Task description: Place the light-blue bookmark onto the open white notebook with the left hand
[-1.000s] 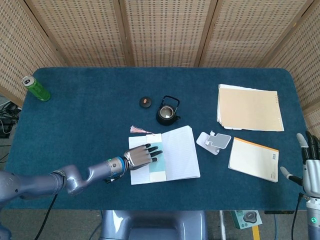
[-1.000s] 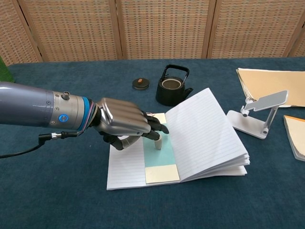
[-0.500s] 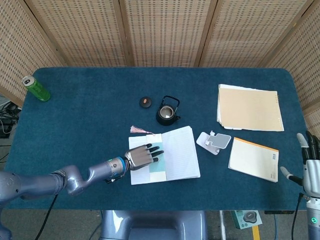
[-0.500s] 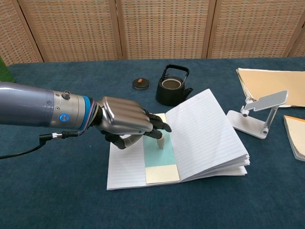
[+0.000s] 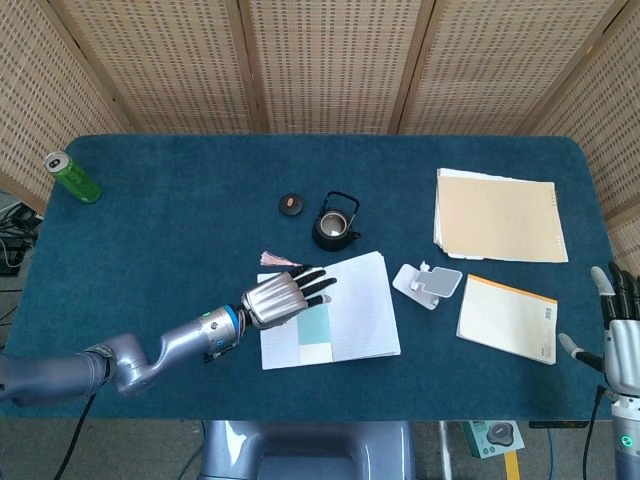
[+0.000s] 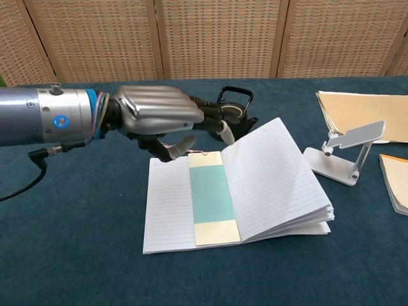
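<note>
Now, black teapot [image 5: 334, 224] near table [image 5: 180, 240] centre, lid off, inside too dark to tell; small round lid [image 5: 291, 204] just left of it. Green can [image 5: 71, 177] upright by table's far-left corner, contents hidden.

Vs 0.5 s ago: left hand [image 6: 159, 116] lifted off the page, moved toward the far edge of the notebook, no longer pressing the bookmark. Bookmark, notebook and right hand unmoved.

Light-blue bookmark [image 6: 211, 193] flat on open white notebook [image 6: 274, 172], along the spine on left page, cream ends at both tips, pink tassel [image 5: 278, 260] trailing off far edge onto cloth. Notebook near front edge, abt mid-table. Left-hand fingers [image 6: 213, 118] spread, holding nothing, above bookmark's far end, apart from it.

Right hand [image 5: 622, 330] at front-right corner, fingers extended, apart, empty.

Phone stand [image 5: 430, 283] right of notebook; orange-edged pad [image 5: 508, 318] and tan folder [image 5: 498, 216] toward right edge.
</note>
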Tool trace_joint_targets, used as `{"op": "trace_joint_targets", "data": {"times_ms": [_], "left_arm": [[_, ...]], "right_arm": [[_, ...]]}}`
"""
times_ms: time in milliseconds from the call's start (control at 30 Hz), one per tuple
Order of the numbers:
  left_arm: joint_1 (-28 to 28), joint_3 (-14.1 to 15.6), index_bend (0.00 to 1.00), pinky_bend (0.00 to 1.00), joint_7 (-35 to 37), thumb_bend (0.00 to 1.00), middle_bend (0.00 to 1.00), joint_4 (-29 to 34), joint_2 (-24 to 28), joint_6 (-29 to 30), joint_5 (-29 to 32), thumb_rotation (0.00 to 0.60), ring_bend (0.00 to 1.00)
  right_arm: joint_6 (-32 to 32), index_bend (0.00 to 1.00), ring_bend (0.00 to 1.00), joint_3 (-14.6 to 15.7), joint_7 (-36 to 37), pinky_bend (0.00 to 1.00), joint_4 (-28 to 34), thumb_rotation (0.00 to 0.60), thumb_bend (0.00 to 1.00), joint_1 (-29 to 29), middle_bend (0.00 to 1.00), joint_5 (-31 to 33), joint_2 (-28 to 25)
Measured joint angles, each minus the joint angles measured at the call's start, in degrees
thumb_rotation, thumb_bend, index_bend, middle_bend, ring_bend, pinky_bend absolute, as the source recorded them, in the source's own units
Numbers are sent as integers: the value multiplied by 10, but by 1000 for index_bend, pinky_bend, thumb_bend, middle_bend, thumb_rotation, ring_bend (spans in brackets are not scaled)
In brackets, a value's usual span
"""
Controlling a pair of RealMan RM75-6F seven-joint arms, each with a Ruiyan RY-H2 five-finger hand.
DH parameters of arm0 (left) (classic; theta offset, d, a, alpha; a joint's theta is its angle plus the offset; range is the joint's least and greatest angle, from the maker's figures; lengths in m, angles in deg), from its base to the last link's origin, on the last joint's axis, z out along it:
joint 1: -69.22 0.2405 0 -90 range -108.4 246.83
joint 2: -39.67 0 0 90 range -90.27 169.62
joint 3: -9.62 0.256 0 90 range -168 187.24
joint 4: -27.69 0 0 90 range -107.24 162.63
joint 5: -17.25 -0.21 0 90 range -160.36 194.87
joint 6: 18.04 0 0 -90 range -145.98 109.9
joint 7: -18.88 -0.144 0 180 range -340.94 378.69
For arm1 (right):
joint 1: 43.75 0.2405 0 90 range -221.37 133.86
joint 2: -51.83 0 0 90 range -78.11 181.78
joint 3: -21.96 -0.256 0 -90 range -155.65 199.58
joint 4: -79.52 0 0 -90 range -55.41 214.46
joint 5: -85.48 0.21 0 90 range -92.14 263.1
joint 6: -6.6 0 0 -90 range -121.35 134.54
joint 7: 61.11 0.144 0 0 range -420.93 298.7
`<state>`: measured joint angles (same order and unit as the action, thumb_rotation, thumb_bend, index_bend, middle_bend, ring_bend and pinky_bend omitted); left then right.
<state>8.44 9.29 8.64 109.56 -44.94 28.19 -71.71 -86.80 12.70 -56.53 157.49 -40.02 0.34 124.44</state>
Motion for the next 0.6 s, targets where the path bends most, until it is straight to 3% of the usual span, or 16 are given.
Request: {"op": "trace_joint_targets", "data": {"times_ms": [200, 367, 533, 600], "left_arm": [[75, -6, 19, 0, -25, 441, 0, 23, 16, 132, 4, 600, 0], [178, -4, 0, 0, -60, 414, 0, 64, 31, 273, 21, 600, 0], [295, 12, 0, 0, -82, 167, 0, 121, 59, 401, 29, 600, 0], [330, 20, 0, 0, -87, 117, 0, 140, 72, 433, 30, 600, 0]], "right_arm": [[-2, 30, 0, 5, -6, 0, 8, 600, 118, 0, 0, -9, -1], [-9, 30, 0, 12, -11, 0, 22, 600, 117, -1, 0, -26, -5], [-17, 30, 0, 21, -19, 0, 40, 600, 118, -2, 0, -47, -12], [-25, 30, 0, 25, -22, 0, 48, 600, 118, -4, 0, -58, -17]]}}
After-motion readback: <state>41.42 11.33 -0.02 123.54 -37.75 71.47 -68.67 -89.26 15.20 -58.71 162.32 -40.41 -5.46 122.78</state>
